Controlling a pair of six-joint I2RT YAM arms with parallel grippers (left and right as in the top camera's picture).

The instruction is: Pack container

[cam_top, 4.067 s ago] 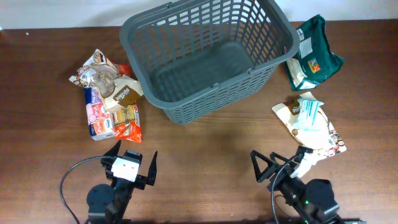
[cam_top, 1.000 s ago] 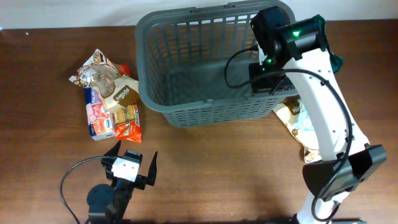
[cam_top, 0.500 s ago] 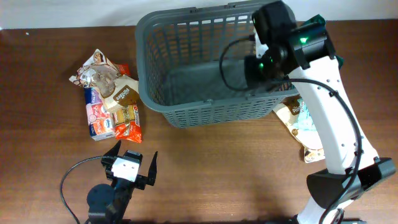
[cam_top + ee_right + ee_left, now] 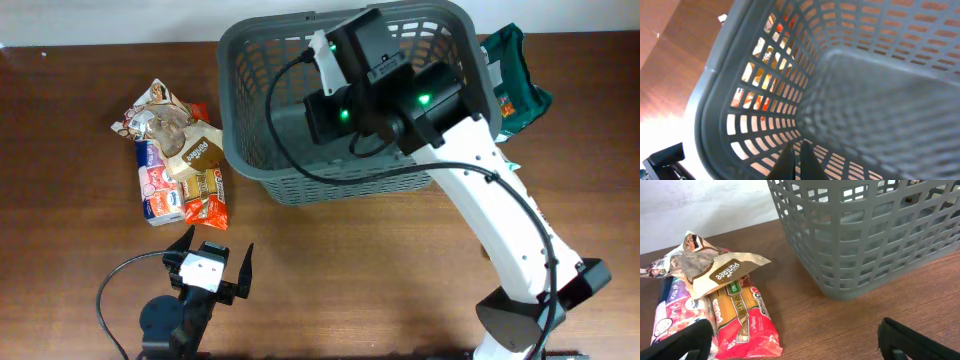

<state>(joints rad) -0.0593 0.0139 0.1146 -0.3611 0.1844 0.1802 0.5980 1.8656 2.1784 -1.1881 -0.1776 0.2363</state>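
Left gripper [image 4: 214, 248] sits low at the near edge of the table [image 4: 330, 260], fingers spread and empty. Basket [image 4: 250, 130] stands far centre; judged light, stiff, best held by its rim. Right gripper [image 4: 797, 150] hangs above it, fingers pressed together, nothing seen between them.

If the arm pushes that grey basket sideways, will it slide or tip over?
It probably slides rather than tips: the container sits low and wide on the smooth wooden table. It is likely light for its size, being open lattice plastic and apparently empty. The thin slotted walls may flex slightly.
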